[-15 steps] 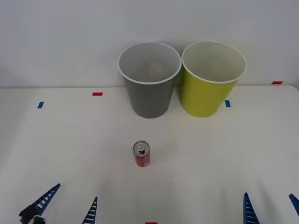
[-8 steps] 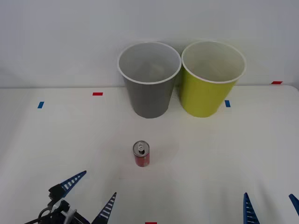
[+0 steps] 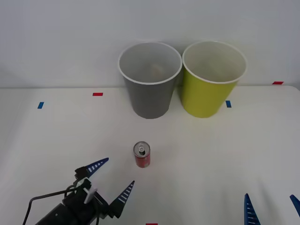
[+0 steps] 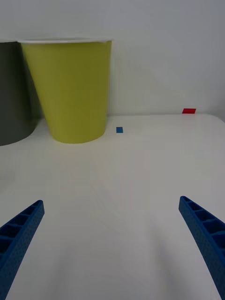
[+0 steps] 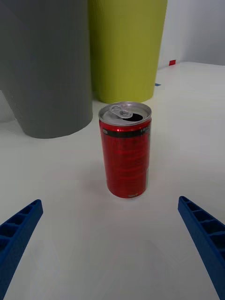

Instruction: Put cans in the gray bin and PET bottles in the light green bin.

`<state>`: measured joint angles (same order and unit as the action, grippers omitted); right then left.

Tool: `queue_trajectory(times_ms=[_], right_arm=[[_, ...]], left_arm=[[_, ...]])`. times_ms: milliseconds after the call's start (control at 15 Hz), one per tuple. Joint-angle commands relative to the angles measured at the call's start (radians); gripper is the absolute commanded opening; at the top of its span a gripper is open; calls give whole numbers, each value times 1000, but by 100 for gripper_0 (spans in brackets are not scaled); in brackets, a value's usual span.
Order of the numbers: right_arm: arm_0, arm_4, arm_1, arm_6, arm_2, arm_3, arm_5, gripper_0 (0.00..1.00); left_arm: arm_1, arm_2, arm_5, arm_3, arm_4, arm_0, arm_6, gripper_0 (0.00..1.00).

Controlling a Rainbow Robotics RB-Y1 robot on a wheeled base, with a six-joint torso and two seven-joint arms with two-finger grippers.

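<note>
Near left gripper [image 3: 108, 176], fingers spread | red can [image 3: 142, 154] upright

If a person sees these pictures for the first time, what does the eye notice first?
Two tall bins stand side by side at the table's far edge, the gray bin left of the light green bin. A small red can stands upright before them, with the open left gripper near it.

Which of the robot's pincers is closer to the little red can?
The left pincer, open, sits just short of the can. The right pincer waits open, far off at the table's near edge.
</note>
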<state>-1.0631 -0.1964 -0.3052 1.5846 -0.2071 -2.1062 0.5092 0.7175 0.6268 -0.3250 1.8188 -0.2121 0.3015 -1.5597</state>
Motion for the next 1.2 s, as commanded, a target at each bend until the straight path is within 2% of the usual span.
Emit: queue_trajectory(times_ms=[67,533,1200], right_arm=[[0,0,0,0,0,0,0,100],[0,0,0,0,0,0,0,100],[0,0,0,0,0,0,0,100]], left_arm=[[-4,48,0,-39,-13,-68,0,100],[-66,108,0,-161,-15,-222,1,100],[-144,134,3,-257,-49,-338,6,100]])
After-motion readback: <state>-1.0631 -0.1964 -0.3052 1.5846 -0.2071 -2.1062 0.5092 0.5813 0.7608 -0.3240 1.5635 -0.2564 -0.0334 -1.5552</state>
